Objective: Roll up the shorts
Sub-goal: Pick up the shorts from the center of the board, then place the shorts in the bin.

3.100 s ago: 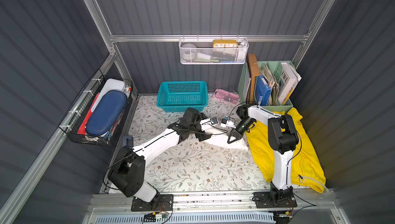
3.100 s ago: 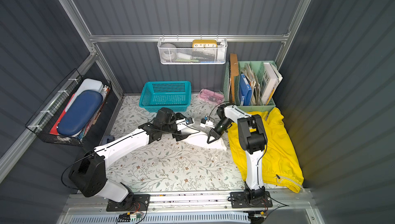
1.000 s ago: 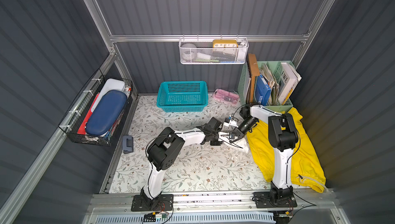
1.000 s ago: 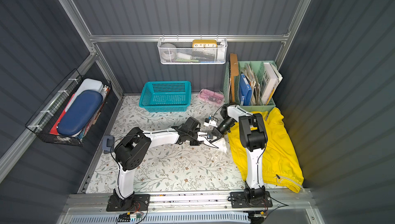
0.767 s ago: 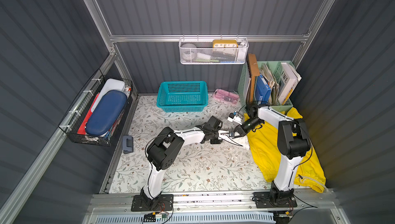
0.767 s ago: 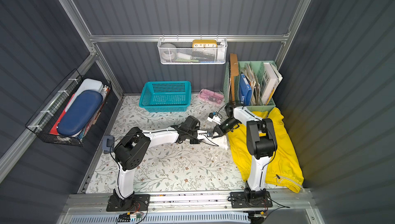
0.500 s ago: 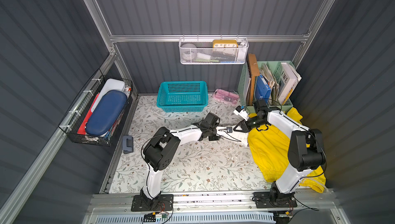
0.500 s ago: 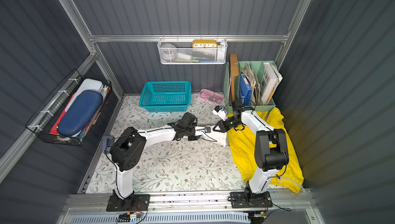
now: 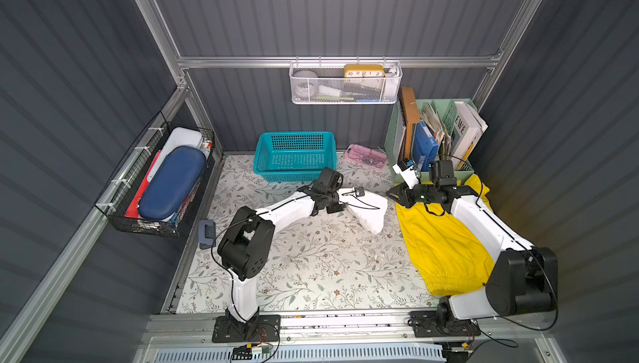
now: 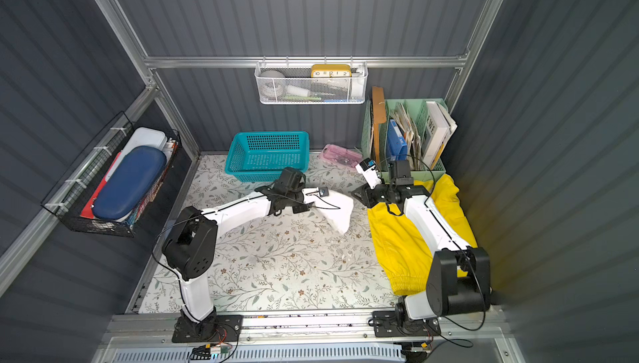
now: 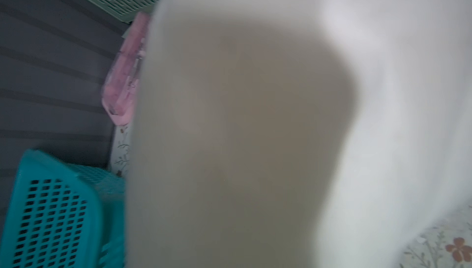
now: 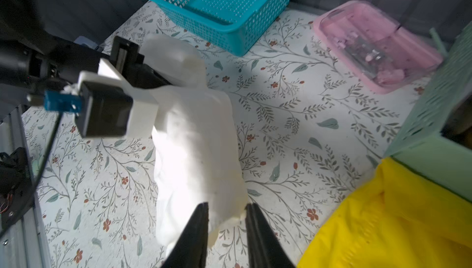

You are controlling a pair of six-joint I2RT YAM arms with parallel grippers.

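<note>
Two pairs of shorts are here: the white shorts (image 9: 368, 210) held up, bunched, over the middle of the floral mat, the yellow shorts (image 9: 446, 243) spread along the right wall. Both arms reach toward the white bundle. The left gripper (image 12: 150, 75) is buried in its cloth, which it grips. The right gripper (image 12: 226, 209), its arm crossing the yellow pair, stands just beside the bundle's end, jaws apart and empty. One teal basket (image 9: 294, 171), one pink case (image 9: 366, 157) and one green file rack (image 9: 392, 129) line the back.

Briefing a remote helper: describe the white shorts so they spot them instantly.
Find the teal basket at the back wall. Over the floral mat between it and the flat yellow shorts hang the white shorts: the only white, bunched cloth.
</note>
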